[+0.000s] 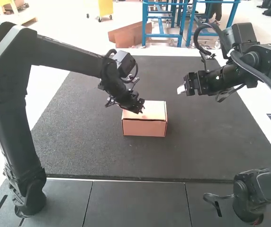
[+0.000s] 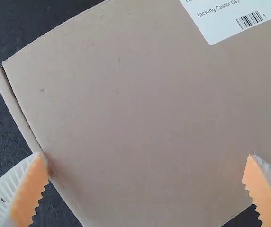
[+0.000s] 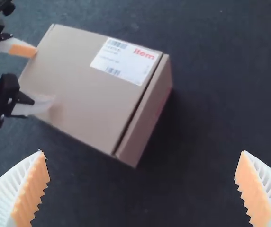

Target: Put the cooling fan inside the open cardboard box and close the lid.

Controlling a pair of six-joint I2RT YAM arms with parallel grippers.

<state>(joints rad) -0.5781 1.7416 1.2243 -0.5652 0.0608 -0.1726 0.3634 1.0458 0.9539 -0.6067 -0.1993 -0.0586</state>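
The cardboard box [image 1: 144,118] sits on the dark mat near the middle of the table, its lid down flat and a white label [image 3: 121,61] on top. My left gripper [image 1: 134,105] is open at the box's left top corner; its orange-padded fingers [image 2: 29,191] straddle the lid [image 2: 140,123], close above it. My right gripper [image 1: 184,88] hangs open in the air to the right of and above the box [image 3: 97,94], with nothing between its fingers [image 3: 29,187]. No cooling fan shows outside the box.
The black mat [image 1: 78,137] covers the table around the box, with free room on every side. A white table margin [image 1: 268,109] runs along the right. Both arm bases stand at the near edge.
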